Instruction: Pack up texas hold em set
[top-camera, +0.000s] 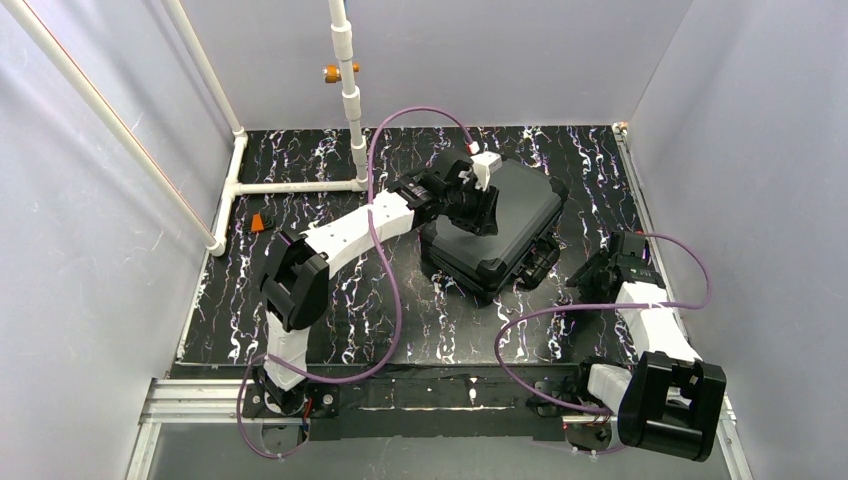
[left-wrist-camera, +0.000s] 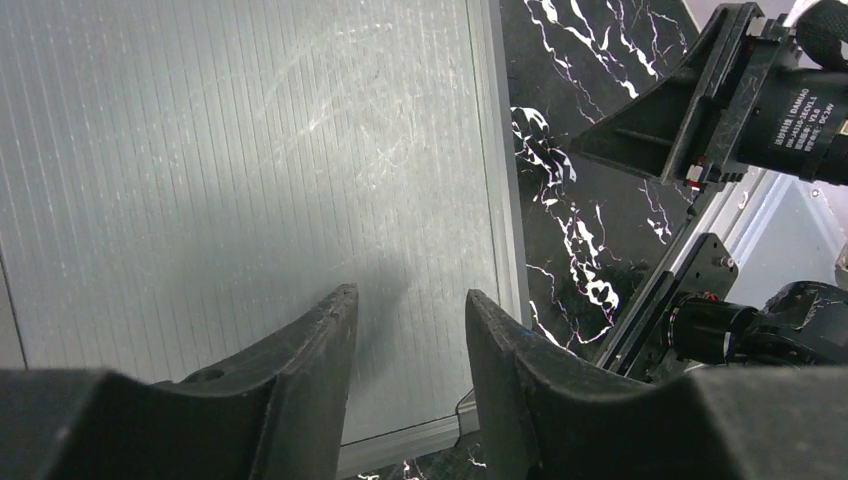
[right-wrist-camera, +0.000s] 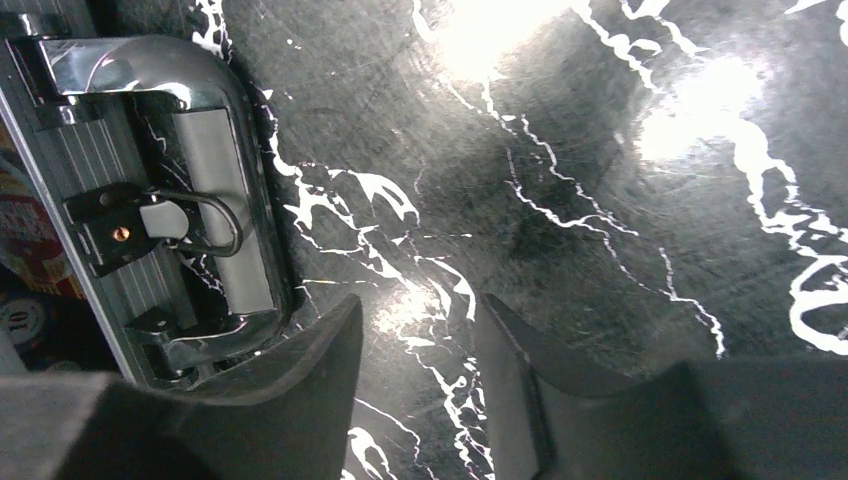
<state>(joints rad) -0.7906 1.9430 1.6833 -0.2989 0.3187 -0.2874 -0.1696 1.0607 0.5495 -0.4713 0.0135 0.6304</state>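
You have the case (top-camera: 495, 225) mid-table with its lid (left-wrist-camera: 250, 150) down, the latch (right-wrist-camera: 150, 225) seemingly not yet fastened; left gripper (left-wrist-camera: 410, 295) above the lid and right gripper (right-wrist-camera: 415, 305) beside the latch both stand part-open, empty

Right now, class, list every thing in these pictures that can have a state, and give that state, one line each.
Case: not fully shut; a chip shows inside.
Lid: lowered over the base.
Latch: appears undone.
Handle: swung out.
Left gripper: open, empty, over the lid.
Right gripper: open, empty, over the table beside the handle.
Orange piece: on the table, outside the case.
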